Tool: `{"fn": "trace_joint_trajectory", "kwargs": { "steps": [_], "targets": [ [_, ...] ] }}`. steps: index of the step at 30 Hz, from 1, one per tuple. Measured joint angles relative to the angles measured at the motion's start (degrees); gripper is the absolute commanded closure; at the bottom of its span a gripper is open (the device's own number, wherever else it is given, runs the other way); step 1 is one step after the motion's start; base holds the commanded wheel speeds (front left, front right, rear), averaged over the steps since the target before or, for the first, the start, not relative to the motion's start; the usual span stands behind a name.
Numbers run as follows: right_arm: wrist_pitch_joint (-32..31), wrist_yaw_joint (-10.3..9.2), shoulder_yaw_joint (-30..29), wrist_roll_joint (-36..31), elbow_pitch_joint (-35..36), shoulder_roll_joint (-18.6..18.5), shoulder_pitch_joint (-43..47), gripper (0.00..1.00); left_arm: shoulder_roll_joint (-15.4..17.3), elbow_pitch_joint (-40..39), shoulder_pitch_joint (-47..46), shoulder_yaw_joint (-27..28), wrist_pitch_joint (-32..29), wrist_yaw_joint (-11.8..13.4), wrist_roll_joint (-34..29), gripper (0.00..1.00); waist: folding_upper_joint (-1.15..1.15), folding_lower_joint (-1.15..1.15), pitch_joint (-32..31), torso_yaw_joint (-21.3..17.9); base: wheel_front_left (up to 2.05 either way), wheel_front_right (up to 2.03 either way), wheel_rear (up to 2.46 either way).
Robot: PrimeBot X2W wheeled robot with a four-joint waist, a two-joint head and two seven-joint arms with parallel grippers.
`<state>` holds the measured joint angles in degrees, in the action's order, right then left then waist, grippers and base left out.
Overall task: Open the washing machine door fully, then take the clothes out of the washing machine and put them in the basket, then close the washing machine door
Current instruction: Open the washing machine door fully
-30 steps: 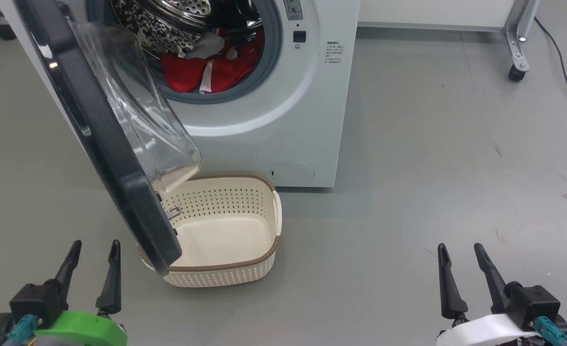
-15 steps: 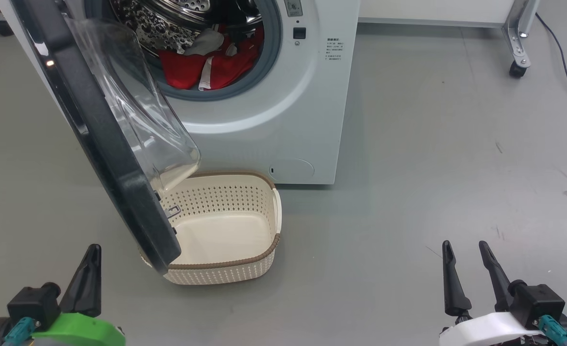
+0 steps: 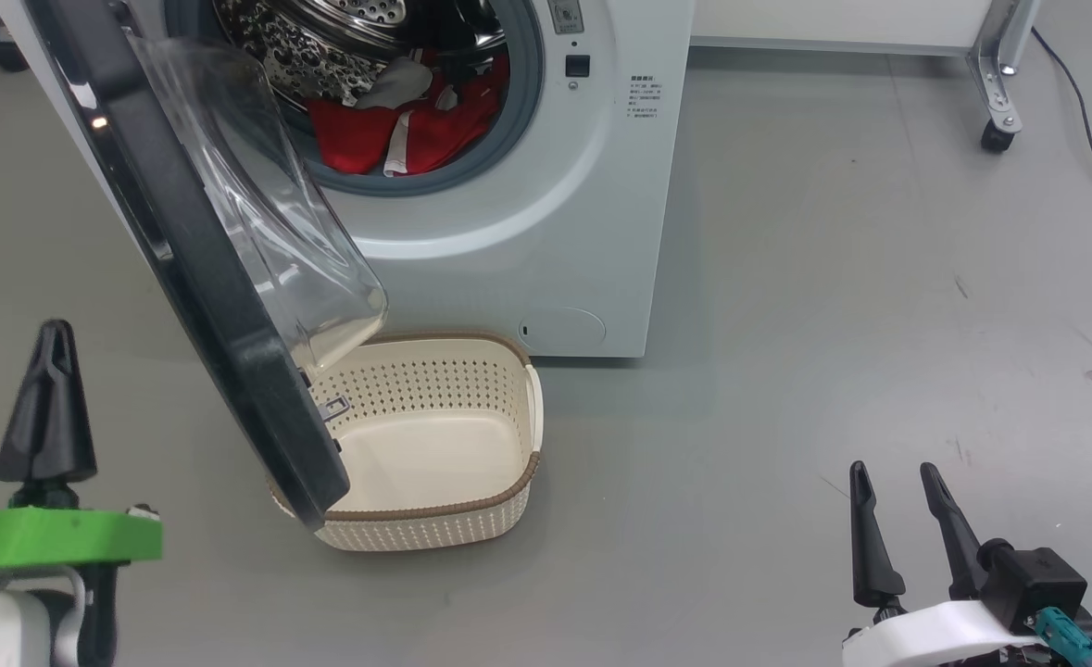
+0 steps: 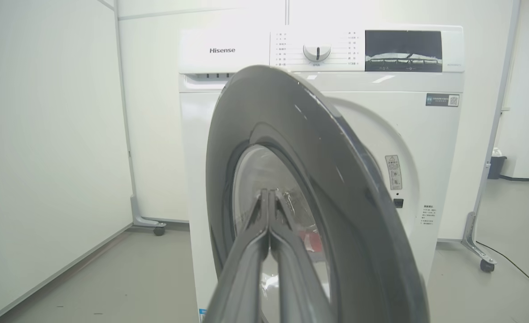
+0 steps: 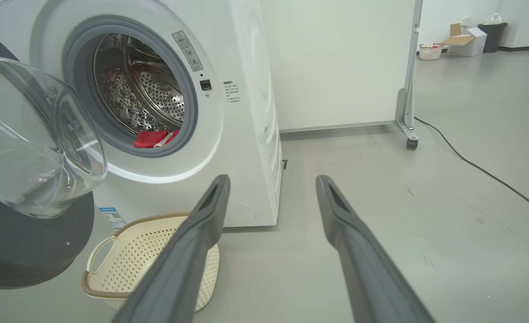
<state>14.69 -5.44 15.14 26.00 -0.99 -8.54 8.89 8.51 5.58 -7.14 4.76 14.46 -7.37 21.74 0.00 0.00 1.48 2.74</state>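
Fingers pressed together, the left gripper (image 3: 52, 332) is pointing at the outer face of the half-open washing machine door (image 3: 189, 278), which is overhanging the basket (image 3: 444, 508), so pushing here could be swinging it shut; the right gripper (image 3: 890, 471) is hanging spread apart.

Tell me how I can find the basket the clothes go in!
Find the big white washing machine with its round black-rimmed door hanging open. On the grey floor right in front of it, by the door's lower edge, sits the basket. It is small, cream and full of little holes, with a brown woven-look rim, and nothing shows inside it yet.
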Motion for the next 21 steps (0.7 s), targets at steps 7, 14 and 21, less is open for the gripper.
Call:
{"fn": "trace_joint_trajectory", "kwargs": {
  "steps": [7, 14, 21],
  "targets": [
    [0.0, 0.81, -0.3, -0.4, -0.3, 0.8, 0.0, 0.00, 2.9, -4.3, -3.8, 0.7, 0.3, 0.0, -0.5, 1.00, 0.00, 0.00, -0.3, -0.4, 0.00, 0.00, 0.00],
    [0.0, 1.30, -1.0, -0.4, -0.5, 1.5, 0.0, 0.00, 5.0, -6.6, -6.9, 0.6, 0.3, 0.0, -0.6, 1.00, 0.00, 0.00, -0.4, -1.1, 0.00, 0.00, 0.00],
    [0.0, 1.85, -1.4, -0.4, -0.9, 1.8, 0.0, 0.00, 5.8, -8.7, -8.4, -3.0, -0.8, 0.0, -0.7, 1.00, 0.00, 0.00, -0.3, -1.9, 0.00, 0.00, 0.00]
  ]
}}
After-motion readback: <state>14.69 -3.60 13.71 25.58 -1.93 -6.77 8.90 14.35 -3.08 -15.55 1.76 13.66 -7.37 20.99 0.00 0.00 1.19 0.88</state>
